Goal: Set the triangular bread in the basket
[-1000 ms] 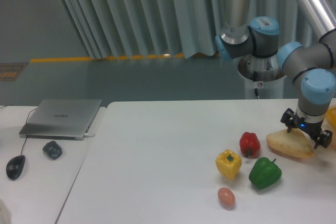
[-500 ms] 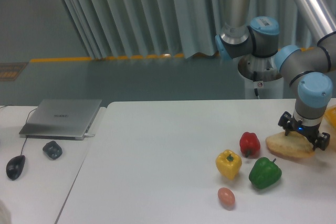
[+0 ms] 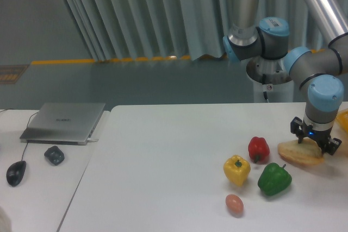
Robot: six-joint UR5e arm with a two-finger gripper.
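Near edge: small pinkish-tan egg point(image 3: 234, 204). Beyond it, green bell pepper point(image 3: 274, 179), yellow bell pepper point(image 3: 237, 169), red bell pepper point(image 3: 259, 149). Right: black two-finger gripper point(image 3: 315, 143) pinching the flat golden-crusted triangular bread point(image 3: 298, 154); yellow-orange basket point(image 3: 343, 120) rim at right edge.

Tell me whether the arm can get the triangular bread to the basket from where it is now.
Probably yes. The gripper looks shut on the triangular bread, and the basket sits just to its right at the frame edge, with nothing visible between them.

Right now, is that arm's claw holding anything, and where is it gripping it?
Yes: the gripper holds the triangular bread, gripping its upper right part.
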